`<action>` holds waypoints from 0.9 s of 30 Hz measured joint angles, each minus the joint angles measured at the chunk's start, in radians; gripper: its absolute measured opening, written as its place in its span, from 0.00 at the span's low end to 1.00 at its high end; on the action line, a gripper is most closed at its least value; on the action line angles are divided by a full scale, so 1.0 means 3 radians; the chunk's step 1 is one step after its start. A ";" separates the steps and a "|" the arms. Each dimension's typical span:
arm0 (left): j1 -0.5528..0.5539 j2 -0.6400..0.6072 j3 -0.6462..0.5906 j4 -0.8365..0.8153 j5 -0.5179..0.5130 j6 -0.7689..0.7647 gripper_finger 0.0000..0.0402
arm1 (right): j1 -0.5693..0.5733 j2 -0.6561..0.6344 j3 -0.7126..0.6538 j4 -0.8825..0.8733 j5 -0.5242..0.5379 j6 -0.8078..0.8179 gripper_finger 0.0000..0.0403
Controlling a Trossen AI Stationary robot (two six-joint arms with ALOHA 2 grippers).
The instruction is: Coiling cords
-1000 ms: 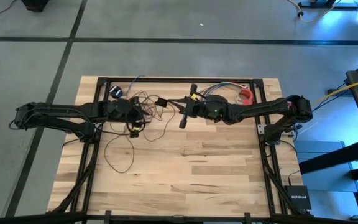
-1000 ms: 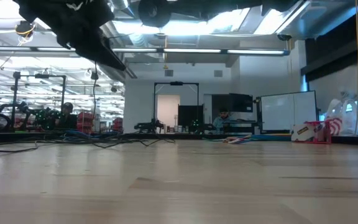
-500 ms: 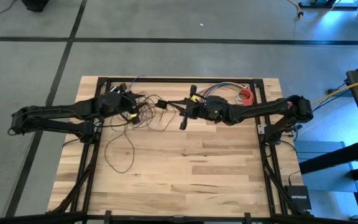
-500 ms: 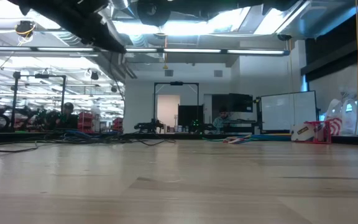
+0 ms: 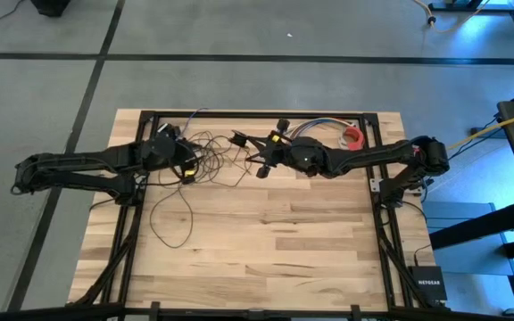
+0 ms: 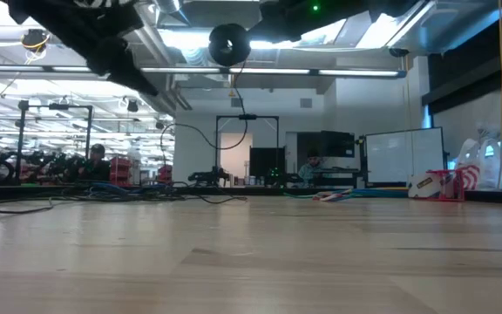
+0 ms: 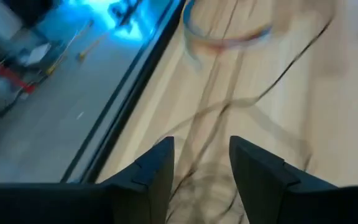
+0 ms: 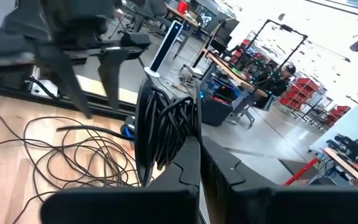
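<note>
The cords are a thin dark wire. Part of it is wound into a coil (image 8: 163, 124) on a round black spool (image 5: 237, 138), which shows hanging high in the low view (image 6: 229, 44). Loose loops (image 5: 211, 159) spread over the far left of the table, and one long loop (image 5: 172, 218) lies nearer the middle. My right gripper (image 5: 252, 152) is shut on the spool's rim, above the far middle of the table. My left gripper (image 5: 186, 162) hovers open over the loose loops, and blurred strands (image 7: 197, 168) run between its fingers; whether they touch it I cannot tell. My right gripper pinches the thin rim of the spool between its two fingers, at one side of the coil. The fingers come about level from the table's right side. The coil is lifted clear of the table, and loose strands (image 6: 234, 113) hang slack from it down to the loops.
A short bundle of multicoloured wires (image 5: 315, 125) and a red roll (image 5: 353, 136) lie at the far right. Black frame rails (image 5: 257, 113) run along the table's far edge and sides. The near half of the wooden table (image 5: 275, 259) is bare.
My left gripper has drawn back toward the table's far left and tipped. My right gripper has rolled in place, so the spool and coil have swung lower and into plain sight, with a strand now hanging in a loop below them.
</note>
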 joint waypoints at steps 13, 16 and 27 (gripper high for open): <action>-0.0120 0.0643 -0.0493 0.2319 0.1187 -0.0543 0.37 | -0.0126 0.0000 0.0000 -0.0064 -0.0077 0.0216 0.01; -0.0157 0.1011 -0.0493 0.2775 0.1092 -0.0684 0.37 | -0.0125 0.0000 0.0000 -0.0064 -0.0077 0.0217 0.01; -0.0192 0.1974 -0.0220 0.3421 0.0917 -0.1103 0.37 | -0.0125 0.0000 0.0000 -0.0074 -0.0078 0.0217 0.01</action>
